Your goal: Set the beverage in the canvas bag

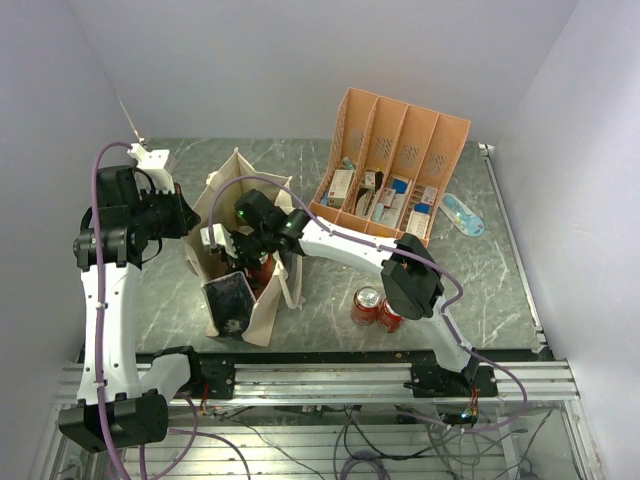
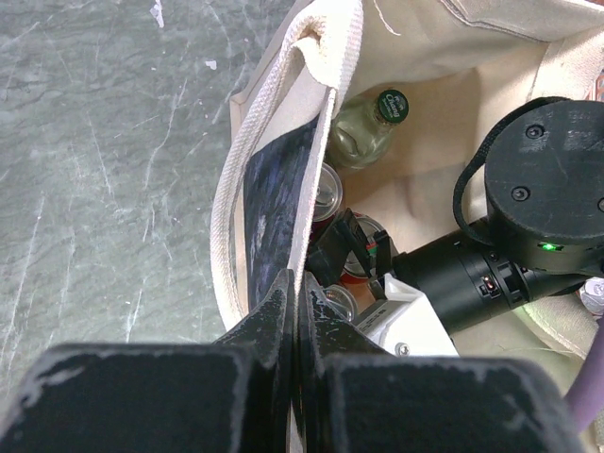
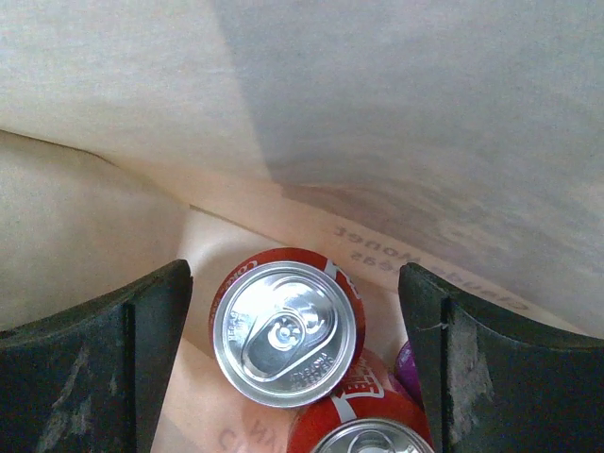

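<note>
Likely releasing: right claw [image 3: 293, 316] apart around the can [image 3: 283, 332] inside the bag [image 2: 274, 142]; left claw [image 2: 294, 288] clamped on its rim. Next, lift straight out.

Canvas bag [image 1: 268, 312]: cream-beige; dark mottled black panel [image 1: 228, 305] at one narrow end; faint brownish lettering seen on inner fabric.
Can [image 3: 286, 330] inside bag: red, silver top.
Bottle [image 2: 363, 137] inside bag: pale green, dark green cap.
Two cans [image 1: 368, 303] right of bag: red, silver tops.
Organizer [image 1: 400, 130] right of bag: orange-pink, dotted perforation.
Table [image 1: 500, 270] under bag: grey-green, white-veined marbling.
</note>
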Available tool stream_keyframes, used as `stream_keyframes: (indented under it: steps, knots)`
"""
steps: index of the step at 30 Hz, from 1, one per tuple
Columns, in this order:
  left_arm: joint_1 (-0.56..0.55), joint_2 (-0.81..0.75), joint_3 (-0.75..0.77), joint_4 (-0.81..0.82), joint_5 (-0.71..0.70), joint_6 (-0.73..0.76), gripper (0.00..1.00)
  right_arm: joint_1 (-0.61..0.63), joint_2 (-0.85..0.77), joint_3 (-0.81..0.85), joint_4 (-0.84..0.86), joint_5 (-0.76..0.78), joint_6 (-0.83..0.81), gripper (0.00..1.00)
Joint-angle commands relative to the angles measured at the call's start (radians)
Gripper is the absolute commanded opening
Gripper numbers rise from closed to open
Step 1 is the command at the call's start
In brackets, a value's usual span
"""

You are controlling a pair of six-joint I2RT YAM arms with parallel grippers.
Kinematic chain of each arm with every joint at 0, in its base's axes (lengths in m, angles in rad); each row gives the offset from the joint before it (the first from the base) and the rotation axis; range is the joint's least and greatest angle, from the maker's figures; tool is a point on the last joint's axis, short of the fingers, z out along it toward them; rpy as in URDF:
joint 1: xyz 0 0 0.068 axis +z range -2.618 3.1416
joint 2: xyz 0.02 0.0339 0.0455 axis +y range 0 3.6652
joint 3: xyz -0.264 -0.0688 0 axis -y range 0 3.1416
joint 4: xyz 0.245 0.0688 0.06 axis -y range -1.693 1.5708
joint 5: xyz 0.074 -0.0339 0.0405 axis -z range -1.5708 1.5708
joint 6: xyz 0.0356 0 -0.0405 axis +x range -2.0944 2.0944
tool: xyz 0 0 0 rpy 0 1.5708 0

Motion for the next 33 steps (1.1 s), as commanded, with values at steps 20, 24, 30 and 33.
stream_keyframes:
  steps: [20,24,30,33]
  knots:
    - [0.016,-0.037,0.045,0.064,0.042,-0.048,0.07,-0.056,-0.119,0.155,0.068,-0.004,0.186,0.96]
    - [0.015,-0.034,0.045,0.066,0.041,-0.063,0.07,-0.081,-0.168,0.165,0.078,0.003,0.222,0.96]
    - [0.016,-0.003,0.062,0.039,0.030,-0.020,0.07,-0.133,-0.297,0.152,0.073,0.040,0.251,0.96]
    - [0.016,0.050,0.115,-0.014,0.026,0.020,0.07,-0.170,-0.392,0.129,0.032,0.073,0.256,0.96]
